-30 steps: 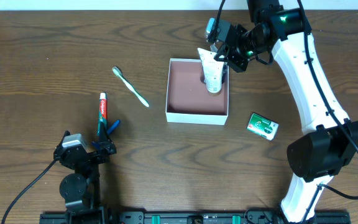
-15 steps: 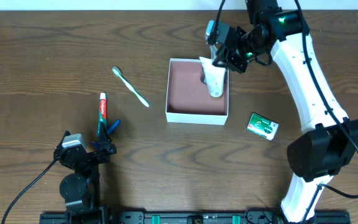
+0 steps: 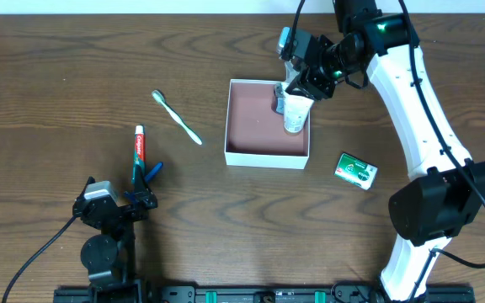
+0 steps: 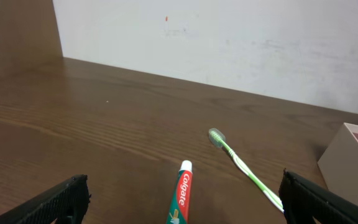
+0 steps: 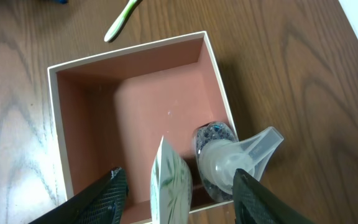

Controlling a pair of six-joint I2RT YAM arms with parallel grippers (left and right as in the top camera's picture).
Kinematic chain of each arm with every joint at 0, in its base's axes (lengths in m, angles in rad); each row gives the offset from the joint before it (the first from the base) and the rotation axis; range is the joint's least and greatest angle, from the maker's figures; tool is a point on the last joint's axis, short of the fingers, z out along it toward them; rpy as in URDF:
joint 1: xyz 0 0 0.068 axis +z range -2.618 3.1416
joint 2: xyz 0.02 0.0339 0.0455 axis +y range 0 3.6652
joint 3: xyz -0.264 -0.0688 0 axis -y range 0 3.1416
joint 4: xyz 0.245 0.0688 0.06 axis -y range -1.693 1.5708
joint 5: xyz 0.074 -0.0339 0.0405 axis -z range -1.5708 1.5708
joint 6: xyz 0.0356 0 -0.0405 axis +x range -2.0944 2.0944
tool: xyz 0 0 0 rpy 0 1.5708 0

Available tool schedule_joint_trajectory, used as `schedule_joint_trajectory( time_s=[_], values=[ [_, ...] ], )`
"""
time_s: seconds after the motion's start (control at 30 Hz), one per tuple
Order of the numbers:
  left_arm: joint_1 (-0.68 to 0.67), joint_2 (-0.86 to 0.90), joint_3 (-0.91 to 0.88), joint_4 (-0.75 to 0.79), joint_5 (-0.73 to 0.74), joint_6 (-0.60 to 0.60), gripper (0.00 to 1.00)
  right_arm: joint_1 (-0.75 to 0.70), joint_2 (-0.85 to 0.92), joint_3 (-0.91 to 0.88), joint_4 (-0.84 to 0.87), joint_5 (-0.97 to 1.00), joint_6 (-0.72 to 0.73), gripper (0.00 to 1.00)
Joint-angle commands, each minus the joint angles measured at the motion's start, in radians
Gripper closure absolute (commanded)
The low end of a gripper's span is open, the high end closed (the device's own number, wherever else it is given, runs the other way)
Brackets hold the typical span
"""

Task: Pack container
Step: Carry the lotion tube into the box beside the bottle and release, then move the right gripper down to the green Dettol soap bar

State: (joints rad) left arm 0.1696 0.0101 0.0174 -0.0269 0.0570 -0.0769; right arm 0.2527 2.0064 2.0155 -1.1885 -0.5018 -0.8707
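The container [image 3: 259,126] is a square white-walled box with a reddish-brown inside [image 5: 129,112]. A white tube with a green print [image 5: 169,186] stands in its right part, next to a clear bottle with a pump cap [image 5: 225,162]. My right gripper [image 5: 178,175] hangs over them, open; the tube rises between the fingers and touches neither. From overhead the right gripper [image 3: 297,87] sits at the container's far right corner, above the tube [image 3: 296,115]. My left gripper [image 4: 182,208] is open near the table's front left, and a toothpaste tube [image 4: 180,198] lies just ahead of it.
A green toothbrush [image 3: 177,118] lies left of the container, beyond the red toothpaste tube [image 3: 139,151]. A small green packet [image 3: 356,170] lies right of the container. The left arm's base [image 3: 101,225] stands at the front left.
My right gripper has gone from shut to open, letting go of the white tube. The tube has dropped lower into the container. The left arm has not moved.
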Motion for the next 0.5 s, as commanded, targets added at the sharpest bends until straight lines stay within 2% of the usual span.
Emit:
schedule_joint_trajectory(
  time_s=[0.0, 0.23, 0.4, 0.47],
  values=[
    [0.006, -0.006, -0.013, -0.04, 0.011, 0.013, 0.02, -0.007, 0.0, 0.006, 0.003, -0.043, 0.013, 0.43],
    [0.006, -0.006, -0.013, -0.04, 0.011, 0.013, 0.02, 0.011, -0.054, 0.085, 0.002, -0.094, 0.111, 0.39],
    [0.006, -0.006, -0.013, -0.04, 0.011, 0.013, 0.02, 0.008, -0.109, 0.149, 0.054, -0.043, 0.367, 0.32],
    [0.006, -0.006, -0.013, -0.04, 0.011, 0.013, 0.02, 0.001, -0.134, 0.161, 0.081, 0.051, 0.541, 0.32]
  ],
)
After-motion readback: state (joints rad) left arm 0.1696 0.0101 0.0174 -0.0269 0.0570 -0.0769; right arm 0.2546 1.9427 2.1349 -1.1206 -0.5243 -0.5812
